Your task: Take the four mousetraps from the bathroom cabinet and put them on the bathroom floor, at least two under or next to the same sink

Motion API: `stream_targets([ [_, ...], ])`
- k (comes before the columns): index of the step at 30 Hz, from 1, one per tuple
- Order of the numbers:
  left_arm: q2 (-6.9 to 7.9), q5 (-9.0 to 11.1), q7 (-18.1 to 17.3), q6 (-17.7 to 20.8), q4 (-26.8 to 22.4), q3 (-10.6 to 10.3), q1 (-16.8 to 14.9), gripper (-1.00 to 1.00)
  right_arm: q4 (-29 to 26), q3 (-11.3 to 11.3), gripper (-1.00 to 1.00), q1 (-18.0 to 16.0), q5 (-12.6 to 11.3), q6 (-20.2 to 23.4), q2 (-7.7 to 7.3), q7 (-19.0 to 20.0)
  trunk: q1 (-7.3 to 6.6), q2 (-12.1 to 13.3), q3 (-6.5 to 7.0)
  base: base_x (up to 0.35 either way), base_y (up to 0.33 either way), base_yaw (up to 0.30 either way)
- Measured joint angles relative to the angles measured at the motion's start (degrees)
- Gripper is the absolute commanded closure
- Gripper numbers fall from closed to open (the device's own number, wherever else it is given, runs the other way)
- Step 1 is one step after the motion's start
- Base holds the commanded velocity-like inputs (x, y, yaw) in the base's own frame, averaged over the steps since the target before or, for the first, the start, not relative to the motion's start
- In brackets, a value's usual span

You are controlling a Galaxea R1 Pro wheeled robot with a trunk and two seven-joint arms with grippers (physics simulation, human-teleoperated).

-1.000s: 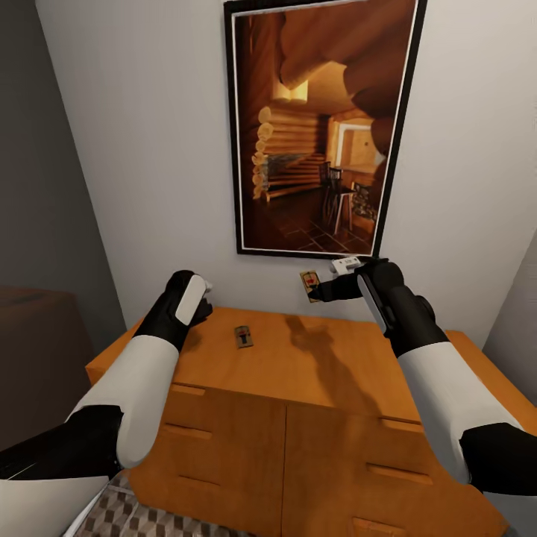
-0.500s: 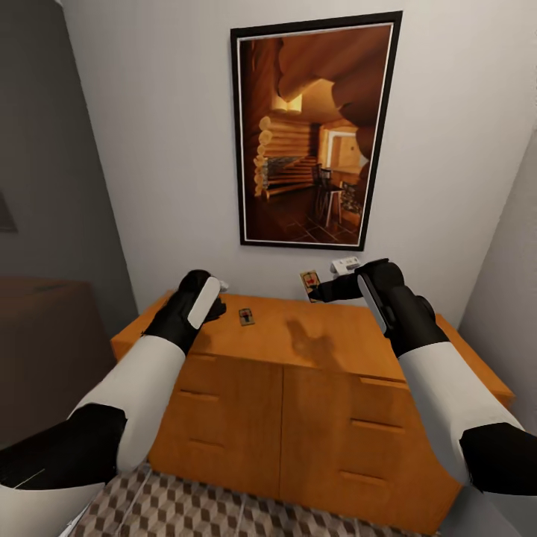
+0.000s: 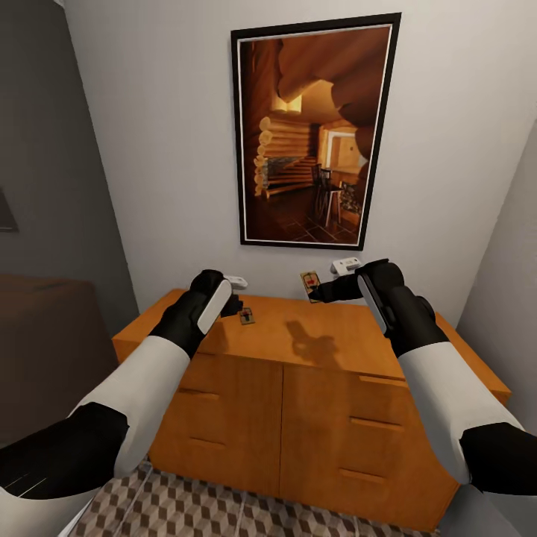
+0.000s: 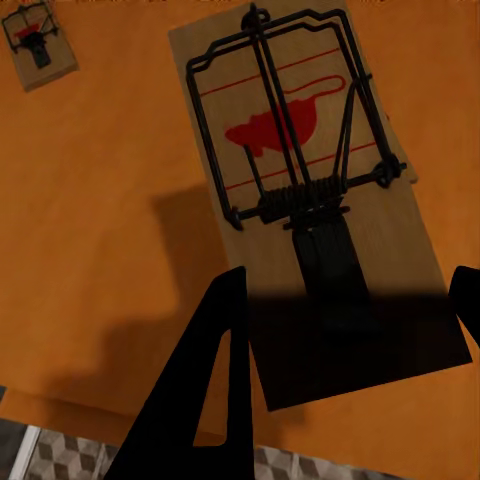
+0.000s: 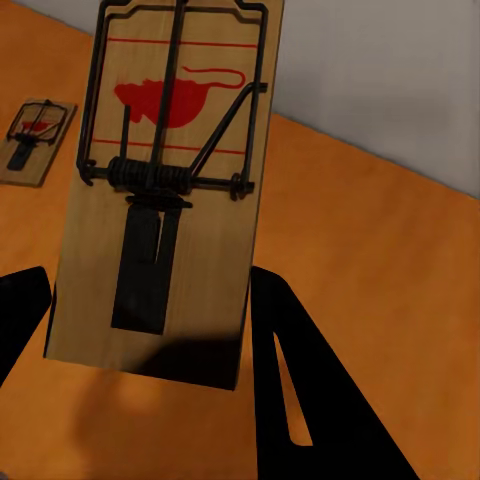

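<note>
My right gripper (image 3: pixel 319 289) is shut on a mousetrap (image 3: pixel 309 285), a small wooden slab with a red mouse print, held upright above an orange-brown wooden dresser (image 3: pixel 313 373). The right wrist view shows that trap (image 5: pixel 170 190) pinched between the fingers. My left gripper (image 3: pixel 233 304) is shut on a second mousetrap (image 4: pixel 300 190), held just above the dresser top. A third mousetrap (image 3: pixel 246 316) lies loose on the dresser top beside the left gripper, and the left wrist view shows a fourth. The bathroom floor (image 3: pixel 186 507) shows below. The sink is out of view.
A large framed picture (image 3: pixel 313 142) hangs on the white wall behind the dresser. A dark brown block (image 3: pixel 37 335) stands to the left, and a grey wall (image 3: pixel 507 313) closes in on the right. The dresser has two doors with bar handles.
The view has pulled back from the dresser, showing more floor. My left gripper has moved right, close to the loose trap. The right gripper holds its trap in the same place.
</note>
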Motion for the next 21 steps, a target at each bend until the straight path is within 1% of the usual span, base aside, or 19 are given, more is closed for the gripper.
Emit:
stream_targets([
  [13, 0.01, 0.1, -0.3, 0.0, 0.0, 0.0, 0.0, 1.00, 0.1, 0.0, 1.00, 0.0, -0.2, 0.0, 0.01, 0.0, 0.00, 0.0, 0.00, 0.000, 0.000, 0.000],
  [16, 0.01, 0.2, -0.3, 0.0, 0.3, 0.0, 0.0, 1.00, 0.1, 0.0, 1.00, 0.0, -0.1, 0.0, 0.02, 0.0, 0.02, 0.0, 0.00, -0.223, 0.000, 0.000],
  [21, 0.01, 0.3, -0.3, 0.1, 0.5, 0.0, 0.0, 1.00, 0.2, 0.0, 1.00, 0.0, -0.2, 0.0, -0.04, 0.0, 0.04, 0.0, 0.00, -0.342, 0.000, 0.000],
])
